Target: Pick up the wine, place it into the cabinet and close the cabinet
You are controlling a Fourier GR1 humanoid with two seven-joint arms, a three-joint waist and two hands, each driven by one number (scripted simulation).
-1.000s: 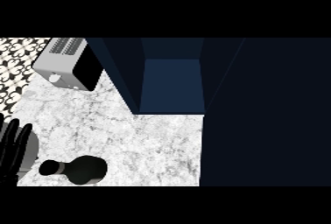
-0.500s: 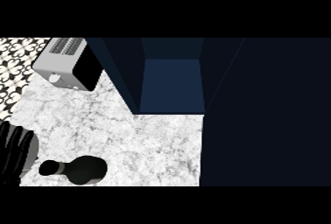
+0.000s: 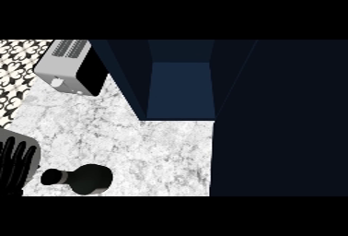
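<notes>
At lower left of the frame, against the edge: left hand [image 3: 15,165], fingers straight and spread, pointing up, holding nothing, drifting down the frame. Apart from the wine bottle [image 3: 80,179] just to its right, with a strip of marble counter [image 3: 129,138] between fingers and bottle neck. Bottle dark, seen from above, body toward the frame's middle and neck toward the hand; whether standing or lying cannot be told. Further out, at upper middle, the cabinet [image 3: 180,90]: door open, blue inside showing, nothing on the visible shelf. At upper left, a grey toaster [image 3: 71,67] beside patterned tiles [image 3: 17,78]. No right hand anywhere in view; right side of the frame only dark.

By the look of things, nothing of the task done yet: bottle not grasped, not in the cabinet, cabinet not closed. All three steps left, starting with a grasp on the bottle.
</notes>
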